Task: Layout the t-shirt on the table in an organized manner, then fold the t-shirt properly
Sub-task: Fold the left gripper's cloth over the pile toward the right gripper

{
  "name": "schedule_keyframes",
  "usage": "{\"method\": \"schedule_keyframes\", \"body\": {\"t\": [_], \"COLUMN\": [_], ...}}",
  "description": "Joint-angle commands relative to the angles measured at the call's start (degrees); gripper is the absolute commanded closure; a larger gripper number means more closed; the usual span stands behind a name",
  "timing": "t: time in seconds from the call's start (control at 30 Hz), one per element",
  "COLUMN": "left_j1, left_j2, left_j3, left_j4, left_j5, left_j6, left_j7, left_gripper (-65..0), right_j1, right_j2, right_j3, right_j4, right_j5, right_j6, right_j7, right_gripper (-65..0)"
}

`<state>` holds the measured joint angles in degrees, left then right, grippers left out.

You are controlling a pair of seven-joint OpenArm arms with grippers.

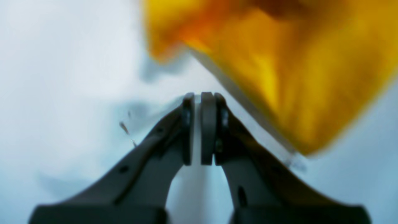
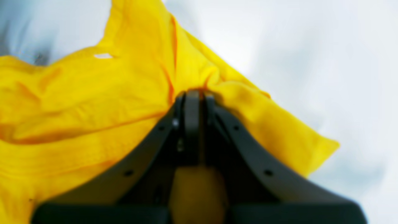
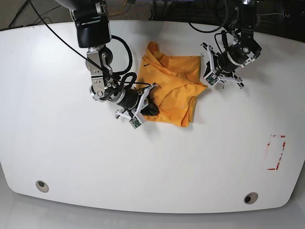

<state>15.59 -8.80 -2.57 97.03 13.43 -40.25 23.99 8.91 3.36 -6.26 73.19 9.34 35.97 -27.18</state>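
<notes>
The right fingers (image 2: 195, 93) are clamped on a bunched edge of the thin, wrinkly orange-yellow cotton t-shirt (image 3: 171, 93). The shirt lies in a crumpled heap, spreading away from these fingers toward the other arm. If they pull too fast, the thin cloth may slip out, or the whole heap may slide along without opening up. They may also be pinching more than one layer, so a pull could drag a fold along with it.

The left fingers (image 1: 201, 96) are pressed together with nothing between them. In the left wrist view the shirt's edge sits just beside them, not touching. They would have to open before they can grab it, or they will only push the cloth.

The glossy white tabletop (image 3: 71, 162) has lots of bare room on all sides of the heap. The shirt is well away from the curved edges.
</notes>
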Motion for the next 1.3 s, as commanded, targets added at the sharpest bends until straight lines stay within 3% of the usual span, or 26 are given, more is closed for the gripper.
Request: {"method": "schedule_keyframes", "body": {"t": [0.0, 0.2, 0.47, 0.6, 0.73, 0.97, 1.27], "left_j1": [-1.57, -3.77, -3.86, -3.51, -1.57, 2.65, 6.43], "left_j2": [-0.21, 0.31, 3.30, 5.15, 5.94, 5.94, 5.94], "left_j3": [-0.11, -0.03, 0.15, 1.38, 3.49, 10.08, 12.55], "left_j4": [0.94, 3.85, 9.56, 11.14, 11.32, 11.32, 10.88], "left_j5": [-0.82, -0.90, -0.64, -0.64, -0.64, -0.55, -0.46], "left_j6": [0.25, 0.25, 0.25, 0.25, 0.25, 0.25, 0.25], "left_j7": [-1.35, -1.35, -1.61, -1.61, -1.61, -1.61, -1.61], "left_gripper": [-2.2, -2.2, -2.2, -2.2, -2.2, -2.2, -2.2], "right_j1": [0.10, 0.10, 2.83, 4.85, 5.73, 5.29, 3.36], "right_j2": [0.03, -0.06, 0.47, 2.40, 3.72, 5.57, 6.36], "right_j3": [0.15, 0.24, 0.24, 0.33, 0.33, 0.33, 0.33], "right_j4": [5.27, 14.33, 17.41, 14.33, 10.72, 4.83, 1.23], "right_j5": [-0.07, 0.02, -0.51, -0.24, -0.16, -0.07, -0.07], "right_j6": [-0.84, -1.99, -1.90, -1.64, -1.46, -1.37, 0.91], "right_j7": [-2.14, -7.94, -8.47, -8.21, -7.06, -0.12, 1.03], "right_gripper": [-2.1, -2.1, -2.1, -2.1, -2.1, -2.1, -2.0]}}
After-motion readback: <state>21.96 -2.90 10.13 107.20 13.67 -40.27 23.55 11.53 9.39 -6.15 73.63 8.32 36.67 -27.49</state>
